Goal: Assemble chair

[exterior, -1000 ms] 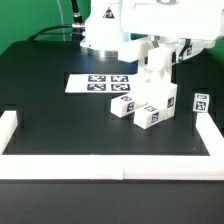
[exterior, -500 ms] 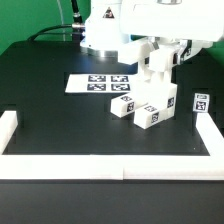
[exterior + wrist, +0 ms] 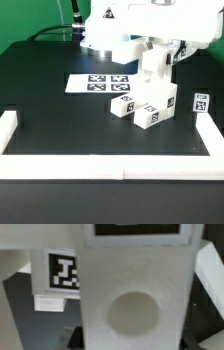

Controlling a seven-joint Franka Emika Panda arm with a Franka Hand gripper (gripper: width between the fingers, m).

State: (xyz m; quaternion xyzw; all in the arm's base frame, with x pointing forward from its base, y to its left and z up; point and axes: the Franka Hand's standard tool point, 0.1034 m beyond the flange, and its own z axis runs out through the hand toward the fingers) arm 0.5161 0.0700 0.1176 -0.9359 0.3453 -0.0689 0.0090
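I am working in a robotics lab: below my gripper (image 3: 156, 58) a black table (image 3: 50, 105) is lying fenced by white border rails (image 3: 110, 166), the marker board (image 3: 98, 84) just beside, green backdrop (image 3: 20, 20) behind.

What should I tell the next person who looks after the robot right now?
Hand: shut on a long chair piece, held level above a chunky white part. I cannot tell whether they touch.
Other parts: two tagged legs are joined to the chunky white part. A small tagged piece stands by the rail on the exterior view's right.
Done: two legs joined, one piece picked up.
Left: joining it and the loose small piece. The chair is not built yet.
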